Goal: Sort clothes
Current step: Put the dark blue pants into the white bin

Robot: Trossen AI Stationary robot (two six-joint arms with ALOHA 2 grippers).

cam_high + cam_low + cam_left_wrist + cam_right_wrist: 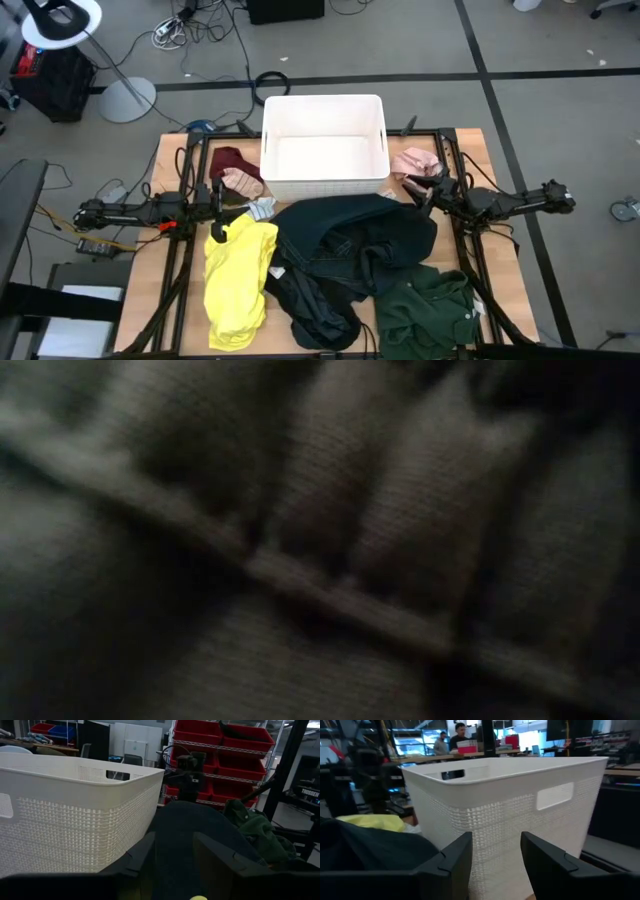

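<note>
Soft fabric garments lie heaped on the wooden surface (160,160) in front of a white rectangular plastic bin (325,145): a yellow shirt (238,280), a black top (350,240) and a dark green top (430,310). The left gripper (217,205) hovers just above the yellow shirt's upper edge, fingers (140,857) released and empty. The right gripper (418,190) hangs beside a pink piece (415,160), fingers (455,855) likewise parted, grasping nothing.

Bin (325,150) at table (500,250) rear centre; clothes (340,260) piled in front.
</note>
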